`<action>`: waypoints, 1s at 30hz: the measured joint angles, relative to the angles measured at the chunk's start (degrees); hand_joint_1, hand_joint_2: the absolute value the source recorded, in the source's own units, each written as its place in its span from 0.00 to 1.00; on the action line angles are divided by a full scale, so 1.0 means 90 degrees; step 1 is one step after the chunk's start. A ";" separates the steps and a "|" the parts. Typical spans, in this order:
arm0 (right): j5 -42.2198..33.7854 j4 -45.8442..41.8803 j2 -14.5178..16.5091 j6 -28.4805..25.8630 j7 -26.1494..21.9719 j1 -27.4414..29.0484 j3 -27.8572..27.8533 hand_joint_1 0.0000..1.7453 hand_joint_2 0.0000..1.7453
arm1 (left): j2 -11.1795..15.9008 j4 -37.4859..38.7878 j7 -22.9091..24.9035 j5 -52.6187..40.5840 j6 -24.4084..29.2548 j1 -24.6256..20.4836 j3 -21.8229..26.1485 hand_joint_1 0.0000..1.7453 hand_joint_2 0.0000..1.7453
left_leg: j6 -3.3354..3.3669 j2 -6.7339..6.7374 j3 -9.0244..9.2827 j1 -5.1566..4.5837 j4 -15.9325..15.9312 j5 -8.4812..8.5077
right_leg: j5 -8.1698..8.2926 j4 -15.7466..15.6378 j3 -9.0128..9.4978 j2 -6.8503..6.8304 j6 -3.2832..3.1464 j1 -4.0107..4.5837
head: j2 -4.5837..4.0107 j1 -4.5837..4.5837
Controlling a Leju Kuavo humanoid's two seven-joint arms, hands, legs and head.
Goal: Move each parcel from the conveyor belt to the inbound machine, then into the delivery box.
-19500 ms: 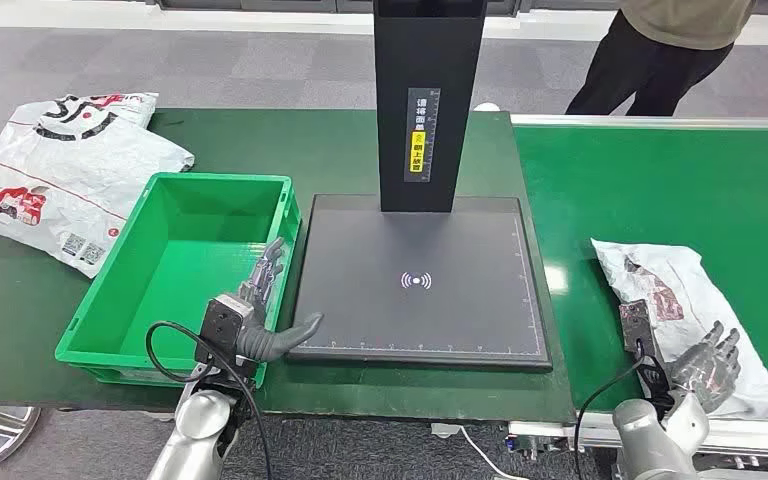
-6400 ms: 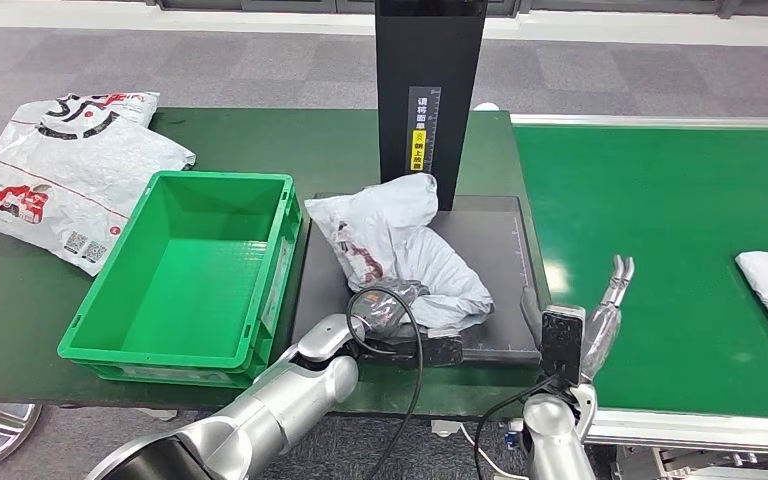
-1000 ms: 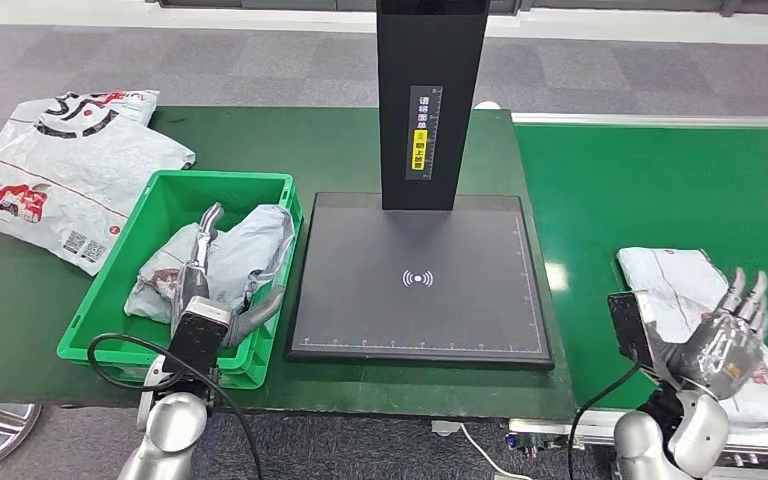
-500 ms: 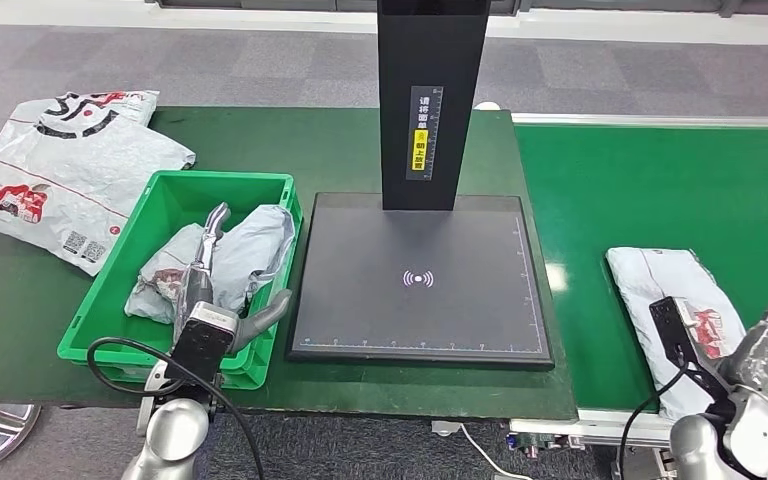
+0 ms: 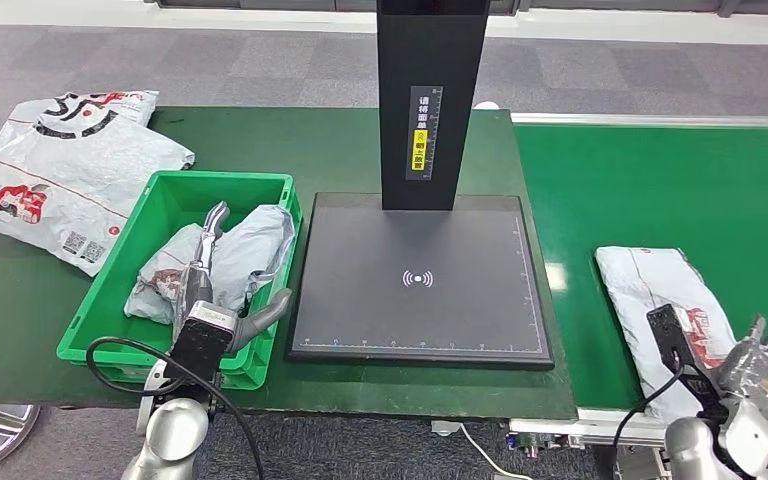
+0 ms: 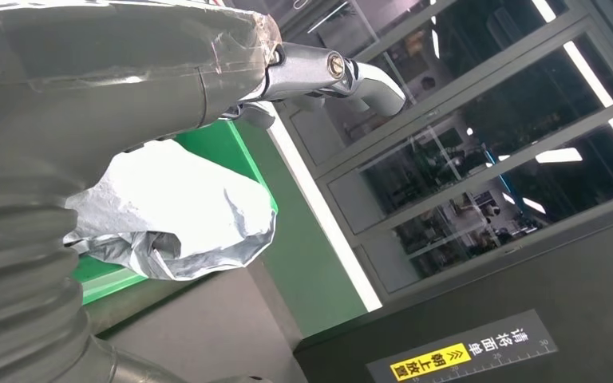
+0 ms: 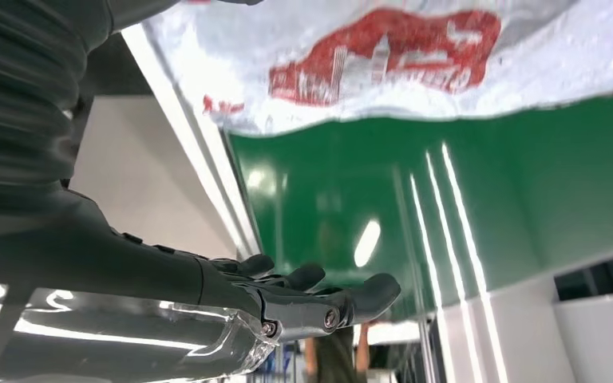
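A grey-white parcel (image 5: 668, 305) with red print lies on the green conveyor belt (image 5: 660, 190), near its front edge. My right hand (image 5: 763, 362) hovers just off the parcel's near right corner, fingers spread, holding nothing. In the right wrist view the parcel (image 7: 383, 56) lies past my right hand's fingers (image 7: 311, 295), clear of them. A crumpled grey parcel (image 5: 230, 258) lies in the green delivery box (image 5: 175, 205). My left hand (image 5: 228, 310) is open over the box's near right corner, fingers pointing along the parcel (image 6: 175, 207). The black inbound machine platform (image 5: 420, 320) is bare.
The machine's black column (image 5: 428, 100) rises at the back of the platform. Two more white parcels (image 5: 60, 170) lie on the green table left of the box. The conveyor's metal front rail (image 5: 600, 428) runs just below my right hand.
The parcel on the belt has drifted left toward the machine. My right hand has moved higher and right, off the parcel's near corner. My left hand has risen.
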 joint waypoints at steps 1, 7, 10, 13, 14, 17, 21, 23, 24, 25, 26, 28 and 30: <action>-0.0096 0.0092 0.0002 0.0013 -0.0024 -0.0035 0.0000 0.00 1.00 | 0.0001 0.0001 0.0002 0.0000 0.0001 0.0001 0.0000 0.00 1.00 | 0.0000 -0.0001 0.0000 0.0000 0.0000 0.0000 | 0.0000 0.0000 0.0001 -0.0002 0.0000 0.0000 | 0.0001 0.0000; -0.0599 0.0618 0.0057 0.0220 0.0153 -0.0231 0.0001 0.00 1.00 | 0.0001 -0.0004 0.0024 0.0019 0.0033 0.0030 -0.0007 0.00 1.00 | -0.0001 -0.0003 0.0000 0.0000 0.0000 0.0001 | 0.0000 0.0001 0.0004 -0.0006 0.0000 0.0001 | 0.0001 0.0000; -0.0862 0.0946 0.0080 0.0267 0.0349 -0.0365 0.0001 0.00 1.00 | 0.0001 -0.0001 0.0049 0.0044 0.0071 0.0024 -0.0018 0.00 1.00 | -0.0001 -0.0003 0.0000 0.0000 0.0000 0.0001 | 0.0000 0.0001 0.0004 -0.0006 0.0000 0.0001 | 0.0000 0.0000; -0.1174 0.1397 0.0076 0.0302 0.0323 -0.0585 0.0001 0.00 1.00 | 0.0005 0.0012 0.0075 0.0070 0.0124 0.0002 -0.0030 0.00 1.00 | -0.0001 -0.0002 0.0001 0.0000 0.0000 0.0001 | 0.0000 0.0001 0.0003 -0.0001 0.0000 0.0001 | -0.0001 0.0000; -0.1247 0.1576 0.0069 0.0310 0.0297 -0.0684 0.0001 0.00 1.00 | 0.0009 0.0019 0.0083 0.0084 0.0148 -0.0007 -0.0041 0.00 1.00 | -0.0001 -0.0001 0.0001 0.0000 0.0000 0.0001 | 0.0000 0.0001 0.0002 0.0001 0.0000 0.0000 | 0.0000 0.0000; -0.1347 0.2019 0.0051 0.0312 0.0261 -0.0941 0.0002 0.00 1.00 | 0.0021 0.0042 0.0100 0.0117 0.0196 -0.0023 -0.0075 0.00 1.00 | -0.0001 0.0000 0.0003 0.0000 0.0000 0.0002 | 0.0001 0.0001 0.0003 -0.0001 0.0000 0.0000 | 0.0000 0.0000; -0.1360 0.2329 0.0050 0.0309 0.0250 -0.1120 0.0007 0.00 1.00 | 0.0035 0.0058 0.0107 0.0123 0.0211 -0.0024 -0.0085 0.00 1.00 | -0.0001 -0.0003 0.0003 0.0000 0.0001 0.0003 | 0.0001 0.0001 0.0005 -0.0006 0.0000 0.0000 | -0.0001 0.0000; -0.1364 0.2428 0.0050 0.0308 0.0248 -0.1169 0.0011 0.00 1.00 | 0.0041 0.0059 0.0107 0.0124 0.0214 -0.0024 -0.0090 0.00 1.00 | -0.0001 -0.0003 0.0003 0.0000 0.0001 0.0003 | 0.0001 0.0001 0.0004 -0.0005 0.0000 0.0000 | 0.0000 0.0000; -0.1370 0.2472 0.0050 0.0313 0.0250 -0.1195 0.0014 0.00 1.00 | 0.0044 0.0061 0.0107 0.0125 0.0219 -0.0025 -0.0094 0.00 1.00 | -0.0001 -0.0003 0.0002 0.0000 0.0001 0.0003 | 0.0001 0.0001 0.0004 -0.0004 0.0000 0.0000 | 0.0000 0.0000; -0.1379 0.2519 0.0050 0.0327 0.0262 -0.1230 0.0017 0.00 1.00 | 0.0047 0.0063 0.0108 0.0127 0.0226 -0.0025 -0.0097 0.00 1.00 | -0.0001 -0.0002 0.0002 0.0000 0.0001 0.0003 | 0.0001 0.0001 0.0004 -0.0004 0.0000 0.0000 | -0.0001 0.0000; -0.1394 0.2576 0.0050 0.0347 0.0288 -0.1278 0.0022 0.00 1.00 | 0.0050 0.0066 0.0109 0.0129 0.0237 -0.0026 -0.0101 0.00 1.00 | -0.0001 -0.0002 0.0002 0.0000 0.0001 0.0003 | 0.0001 0.0001 0.0004 -0.0003 0.0000 0.0000 | -0.0001 0.0000; -0.1419 0.2709 0.0047 0.0399 0.0354 -0.1392 0.0038 0.00 1.00 | 0.0056 0.0071 0.0110 0.0136 0.0263 -0.0027 -0.0107 0.00 1.00 | -0.0001 -0.0002 0.0002 0.0000 0.0001 0.0003 | 0.0001 0.0001 0.0004 -0.0002 0.0000 0.0000 | -0.0001 0.0000; -0.1427 0.2843 0.0047 0.0432 0.0416 -0.1503 0.0067 0.00 1.00 | 0.0064 0.0073 0.0110 0.0145 0.0288 -0.0025 -0.0109 0.00 1.00 | 0.0000 -0.0002 0.0002 0.0000 0.0001 0.0003 | 0.0001 0.0001 0.0005 -0.0003 0.0000 0.0000 | -0.0001 0.0000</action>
